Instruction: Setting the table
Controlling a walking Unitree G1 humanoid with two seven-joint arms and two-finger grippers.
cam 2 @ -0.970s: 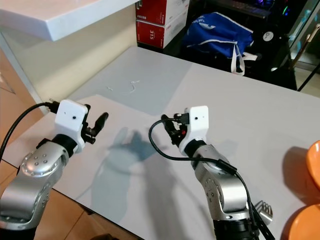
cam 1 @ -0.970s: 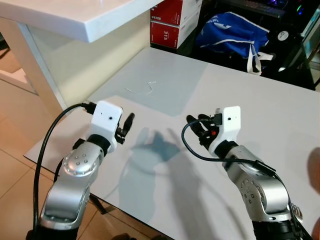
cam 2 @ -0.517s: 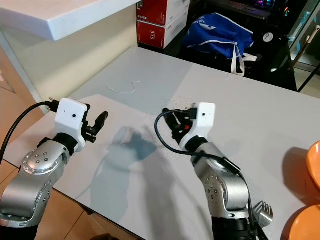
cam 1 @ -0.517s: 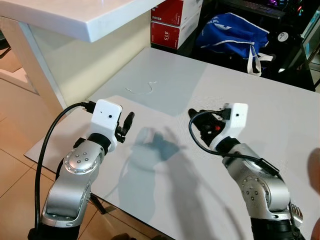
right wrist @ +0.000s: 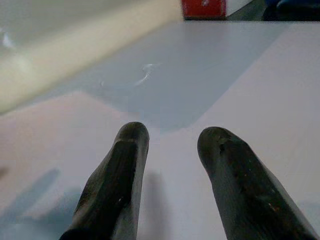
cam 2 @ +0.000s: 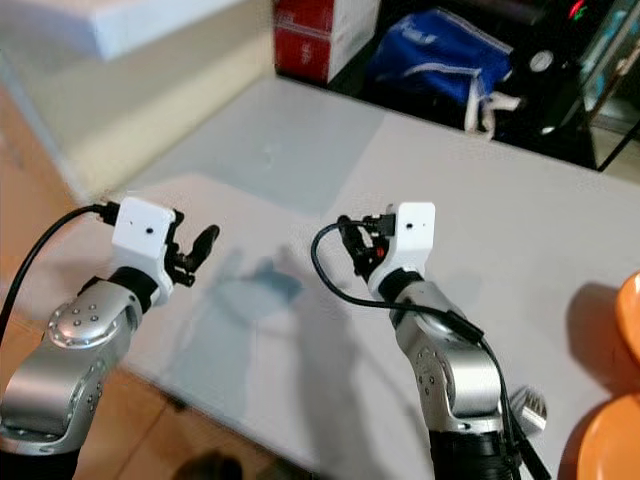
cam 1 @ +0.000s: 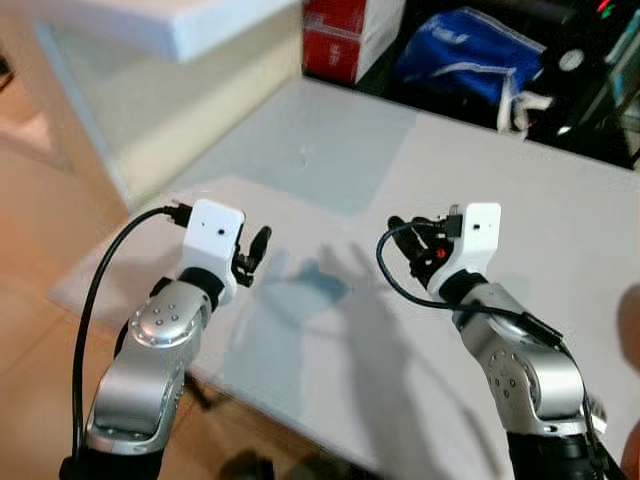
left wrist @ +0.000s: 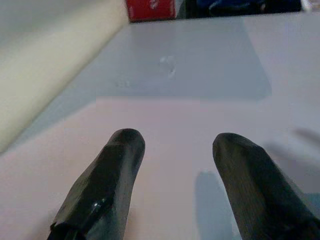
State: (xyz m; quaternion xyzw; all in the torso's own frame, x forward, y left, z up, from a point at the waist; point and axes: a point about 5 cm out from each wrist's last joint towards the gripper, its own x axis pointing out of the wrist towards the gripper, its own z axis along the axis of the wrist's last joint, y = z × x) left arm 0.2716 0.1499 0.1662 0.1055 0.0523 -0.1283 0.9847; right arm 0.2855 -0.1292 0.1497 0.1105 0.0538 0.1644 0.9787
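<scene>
My left gripper (cam 1: 255, 246) hovers over the near left part of the white table (cam 1: 330, 170), open and empty; the left wrist view shows its two black fingers (left wrist: 107, 175) apart above bare tabletop. My right gripper (cam 1: 408, 236) is held above the table's middle, also open with nothing between its fingers (right wrist: 120, 170). At the far right edge lie two orange plates (cam 2: 628, 318), one nearer (cam 2: 612, 440). The metal tines of a fork (cam 2: 530, 410) show beside my right forearm.
A thin white scrap (right wrist: 146, 73) lies on the shaded far part of the table. Beyond the far edge stand red boxes (cam 1: 345, 30) and a blue bag (cam 1: 470, 55). A white counter (cam 1: 170, 20) overhangs at the left, above tiled floor (cam 1: 40, 250).
The whole picture has shifted and blurred, so the camera moved. My right gripper has drifted slightly over the table. Both grippers stay open.
</scene>
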